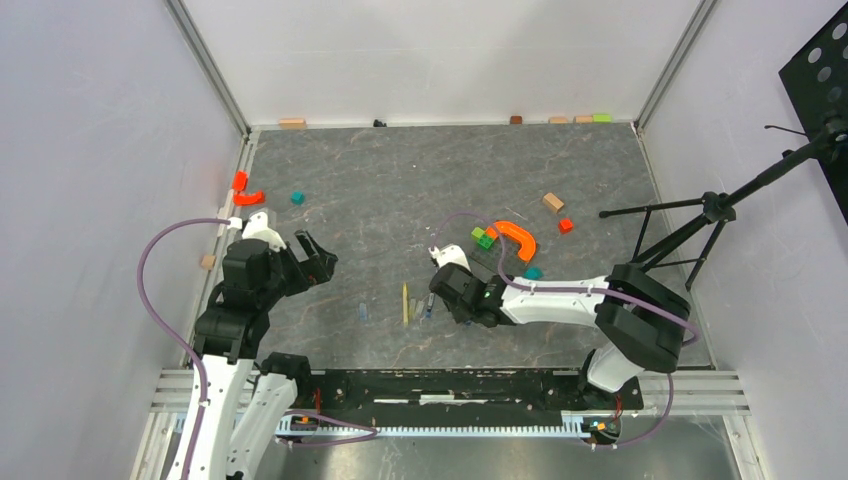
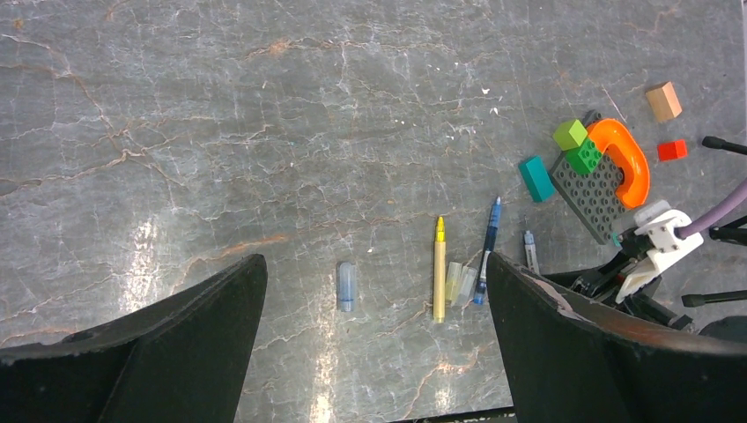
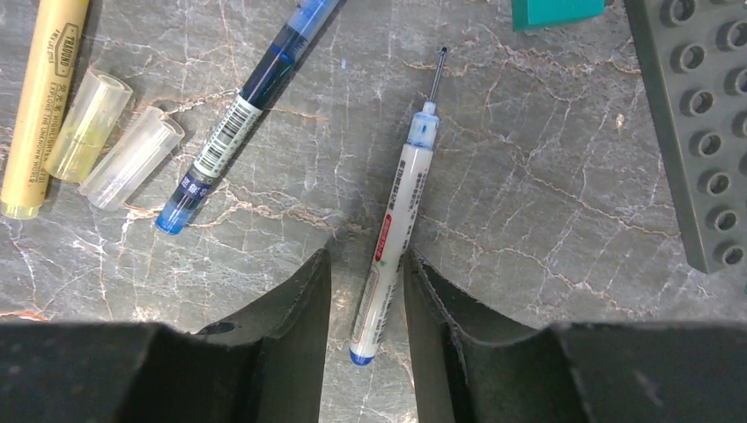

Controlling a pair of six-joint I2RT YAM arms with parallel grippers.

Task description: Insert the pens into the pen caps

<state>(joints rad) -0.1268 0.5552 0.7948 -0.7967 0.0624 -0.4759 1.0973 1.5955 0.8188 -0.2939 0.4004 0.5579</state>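
Now your right gripper (image 3: pixel 367 262) straddles the white pen (image 3: pixel 398 207), fingers slightly apart; your left gripper (image 2: pixel 377 261) hangs wide open.

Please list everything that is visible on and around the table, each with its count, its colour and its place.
Pens: three; pale yellow pen, dark blue pen, white pen with blue ends; side by side, near middle of table.
Pen caps: three; two clear plastic caps between yellow and blue pens, one bluish-grey cap left of them.
Grey studded plate: one; beyond the pens, two green blocks on it, orange arch at its edge.
Teal blocks: two; beside plate, far left.
Red cube, tan block: right of arch.
Orange pieces: two, far left.
Black tripod: one, right.
Left gripper: open, left side.
Right gripper: fingers flank white pen.
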